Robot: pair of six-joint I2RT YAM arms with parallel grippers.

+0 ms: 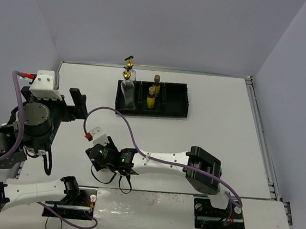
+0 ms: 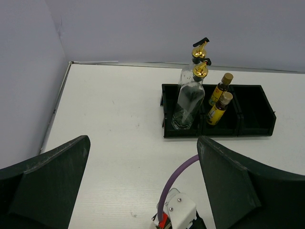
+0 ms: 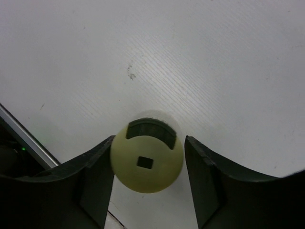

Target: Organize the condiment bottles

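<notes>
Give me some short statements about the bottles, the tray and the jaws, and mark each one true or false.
1. Both glass bottles stand in the left compartment of the tray. True.
2. The amber bottles lie on the table outside the tray. False: they stand upright in the middle compartment.
3. A pink jar sits in the tray's right compartment. False: nothing shows in that compartment.
4. The right jaws stand on either side of a beige jar. True.
5. The left jaws are shut on a bottle. False: they stand wide open and hold nothing.
</notes>
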